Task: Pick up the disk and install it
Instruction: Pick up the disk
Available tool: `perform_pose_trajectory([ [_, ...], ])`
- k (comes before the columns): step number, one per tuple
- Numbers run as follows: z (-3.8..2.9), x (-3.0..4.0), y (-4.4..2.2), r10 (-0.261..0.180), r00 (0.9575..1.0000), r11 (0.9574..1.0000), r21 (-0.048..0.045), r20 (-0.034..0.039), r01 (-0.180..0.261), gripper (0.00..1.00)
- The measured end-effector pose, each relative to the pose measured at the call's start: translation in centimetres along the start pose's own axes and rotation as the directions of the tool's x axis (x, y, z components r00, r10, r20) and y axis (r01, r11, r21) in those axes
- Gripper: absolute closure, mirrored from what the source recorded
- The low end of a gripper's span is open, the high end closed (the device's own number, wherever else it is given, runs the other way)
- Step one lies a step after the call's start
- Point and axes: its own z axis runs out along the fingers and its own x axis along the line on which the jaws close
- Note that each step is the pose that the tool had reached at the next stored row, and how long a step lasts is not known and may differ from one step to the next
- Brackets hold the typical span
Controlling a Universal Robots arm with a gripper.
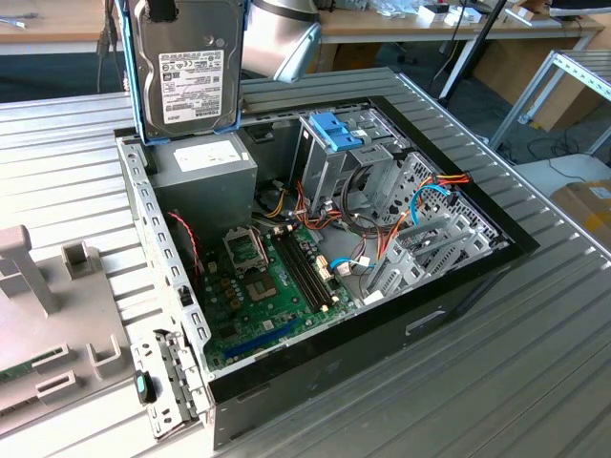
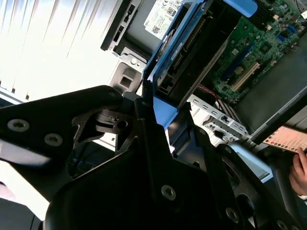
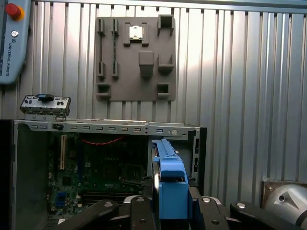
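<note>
The disk (image 1: pixel 186 72), a grey drive with a white label in a light-blue carrier, hangs upright in the air above the back left corner of the open computer case (image 1: pixel 458 286) in the exterior view. My gripper (image 1: pixel 164 8) holds it from above at the picture's top edge. In the second wrist view the black fingers (image 2: pixel 144 108) clamp the blue carrier of the disk (image 2: pixel 192 43), with the motherboard below. In the first wrist view the disk (image 3: pixel 168 182) is seen edge-on with my gripper (image 3: pixel 171 213) shut on it.
Inside the case an upright silver drive cage (image 1: pixel 329 167) carries a blue latch (image 1: pixel 336 132), beside loose cables (image 1: pixel 382 219) and the motherboard (image 1: pixel 277 286). A grey fixture plate (image 3: pixel 134 57) lies on the ribbed table (image 1: pixel 496 382). A person's hand (image 2: pixel 300 172) is near the case.
</note>
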Motion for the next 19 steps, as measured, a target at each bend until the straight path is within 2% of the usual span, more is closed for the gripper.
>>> perform_pose_trajectory([
  [7, -0.01, 0.11, 0.0, 0.0, 1.0, 1.0, -0.0001, -0.0002, 0.0, 0.64],
  [11, 0.01, 0.54, -0.01, 0.0, 1.0, 1.0, 0.0, -0.0018, 0.0, 0.64],
  [16, 0.01, 0.6, -0.01, 0.0, 1.0, 1.0, 0.0, -0.0019, 0.0, 0.64],
  [19, 0.0, 0.98, 0.0, 0.0, 1.0, 1.0, -0.0001, -0.0029, 0.0, 0.64],
])
